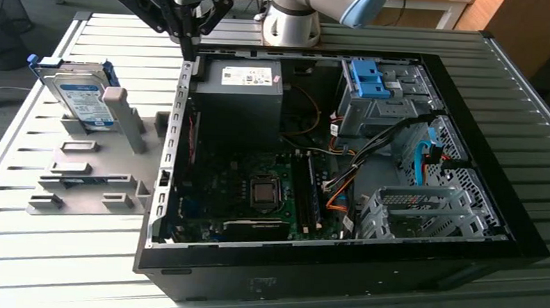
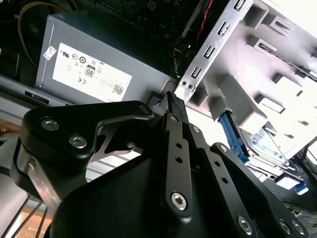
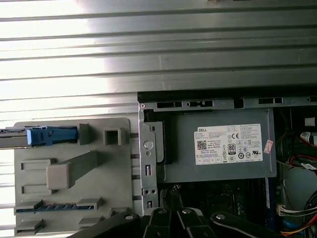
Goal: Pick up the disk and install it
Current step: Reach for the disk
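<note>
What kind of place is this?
Probably a robotics lab bench for PC assembly: an open computer case lies on a slatted table, a robot arm's base by it, the disk in a grey fixture.

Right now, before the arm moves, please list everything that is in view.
disk: one, silver-grey, blue bracket, upright in holder, exterior view's left.
holder: one, grey, on table beside case.
computer case: one, black, open, centre.
power supply: one, grey, inside case.
latch: one, blue, inside case.
table: one, silver slats, beneath all.
arm: one, pale grey, behind case.
gripper: one, black, shut, empty, over case edge.
</note>
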Controlling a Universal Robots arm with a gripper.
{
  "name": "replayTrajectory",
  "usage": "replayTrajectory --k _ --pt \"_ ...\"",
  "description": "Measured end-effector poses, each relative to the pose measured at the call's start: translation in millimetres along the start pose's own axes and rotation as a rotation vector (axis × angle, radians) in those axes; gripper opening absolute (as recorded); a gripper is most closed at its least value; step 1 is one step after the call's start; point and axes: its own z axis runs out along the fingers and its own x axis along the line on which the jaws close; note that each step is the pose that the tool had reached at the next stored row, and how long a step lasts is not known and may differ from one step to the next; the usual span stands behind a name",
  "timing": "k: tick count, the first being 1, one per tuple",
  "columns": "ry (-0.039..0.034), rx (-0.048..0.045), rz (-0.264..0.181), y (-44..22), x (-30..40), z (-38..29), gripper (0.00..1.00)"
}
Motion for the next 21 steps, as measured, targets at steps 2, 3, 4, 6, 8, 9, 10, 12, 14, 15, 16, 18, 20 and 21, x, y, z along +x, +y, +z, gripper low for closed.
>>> replayTrajectory --k 2,3,4,6,8,9,10,12,14,15,16,18,20,21 --pt "0.0 -0.0001 0.0 0.0 1.7 0.0 0.11" --pt "0.0 0.0 0.0 0.0 2.5 0.0 0.11" --pt "-0.0001 -0.0001 0.0 -0.1 3.4 0.0 0.11" --pt "-0.0001 -0.0001 0.0 -0.1 4.9 0.1 0.11" --pt "-0.0001 -0.0001 0.0 -0.1 6.4 0.1 0.11" --pt "-0.0001 -0.0001 0.0 -0.1 7.1 0.1 0.11" --pt "0.0 -0.0001 0.0 -0.1 7.9 0.1 0.11" --pt "0.0 0.0 0.0 -0.2 9.4 0.1 0.11" --pt "0.0 -0.0001 0.0 -0.2 10.9 0.1 0.11" --pt "0.0 -0.0001 0.0 -0.2 11.7 0.1 0.11" --pt "0.0 0.0 0.0 -0.2 12.5 0.1 0.11" --pt "0.0 -0.0001 0.0 -0.3 14.1 0.1 0.11" --pt "0.0 -0.0001 0.0 -0.4 15.8 0.0 0.11" --pt "0.0 0.0 0.0 -0.4 16.7 0.0 0.11"
